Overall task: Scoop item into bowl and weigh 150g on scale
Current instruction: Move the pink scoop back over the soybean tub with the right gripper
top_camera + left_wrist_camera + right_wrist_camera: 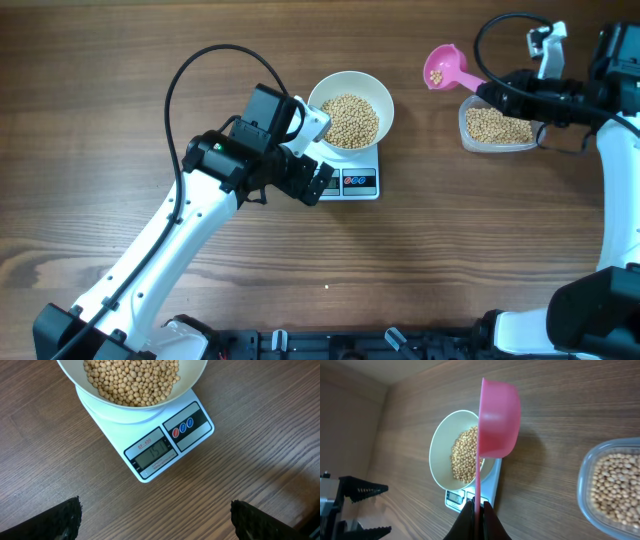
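Overhead view: the white bowl (350, 80) is seen seated on the scale (360, 181) at mid-table, heaped with tan beans (350, 122). The filling appears largely done. In the left wrist view the display (151, 454) is lit, though its digits are too blurred to be read with certainty, so whether the target weight is met cannot be told. What is left, by this judgement, is a check of the reading and, if needed, a few beans added or taken out.

The pink scoop (440, 66) is held above the table (450, 260), to the right of the bowl and clear of it, on the far left side of the clear tub (498, 149). A few beans are carried in its cup. Its long axis is laid slantwise, from far left to near right, with the cup pointed left toward the bowl and the handle run back to the right fingers (465, 522), which are clenched on the handle's end. The left fingers (62, 520) are spread wide and empty, poised beside the scale on its left.
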You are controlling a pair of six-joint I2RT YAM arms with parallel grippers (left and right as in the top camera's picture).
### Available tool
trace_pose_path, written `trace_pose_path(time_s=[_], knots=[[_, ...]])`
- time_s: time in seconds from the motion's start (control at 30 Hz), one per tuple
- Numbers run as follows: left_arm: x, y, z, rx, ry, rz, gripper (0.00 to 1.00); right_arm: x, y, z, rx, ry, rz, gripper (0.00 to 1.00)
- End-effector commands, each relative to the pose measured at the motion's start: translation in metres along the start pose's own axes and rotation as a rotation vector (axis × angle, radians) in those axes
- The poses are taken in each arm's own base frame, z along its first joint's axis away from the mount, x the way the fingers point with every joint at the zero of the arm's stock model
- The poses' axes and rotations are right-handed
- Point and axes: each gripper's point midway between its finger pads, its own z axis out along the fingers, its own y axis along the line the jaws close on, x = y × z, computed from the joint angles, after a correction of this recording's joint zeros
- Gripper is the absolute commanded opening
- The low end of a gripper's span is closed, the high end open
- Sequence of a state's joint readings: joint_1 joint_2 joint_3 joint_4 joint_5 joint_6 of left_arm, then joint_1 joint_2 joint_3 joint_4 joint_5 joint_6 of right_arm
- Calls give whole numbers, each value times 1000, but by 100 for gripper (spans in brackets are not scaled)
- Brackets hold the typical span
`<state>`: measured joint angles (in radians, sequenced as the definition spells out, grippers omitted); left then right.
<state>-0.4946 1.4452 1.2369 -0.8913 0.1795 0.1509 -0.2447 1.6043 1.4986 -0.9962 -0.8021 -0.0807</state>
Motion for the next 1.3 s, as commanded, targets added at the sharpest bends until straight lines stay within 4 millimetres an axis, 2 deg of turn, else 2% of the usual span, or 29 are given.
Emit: trace_pose_path(time_s=[0.0,0.9,0.97,1.1,1.2,1.27], knots=[[-7,2,-10,-11,-35,-8,100,1,8,6,-38,10,-29,4],[-7,2,-10,-11,-35,-8,100,1,7,6,-32,11,-21,4],[-7,2,-10,-11,-35,-8,100,2,1,6,2,15,0,4],[-7,2,-10,-11,-35,-8,100,16,-22,3,131,66,44,4],[-7,2,-10,-11,-35,-8,100,28,-39,-5,224,105,89,4],[-7,2,-10,-11,-35,-8,100,29,-43,-12,248,98,102,4]])
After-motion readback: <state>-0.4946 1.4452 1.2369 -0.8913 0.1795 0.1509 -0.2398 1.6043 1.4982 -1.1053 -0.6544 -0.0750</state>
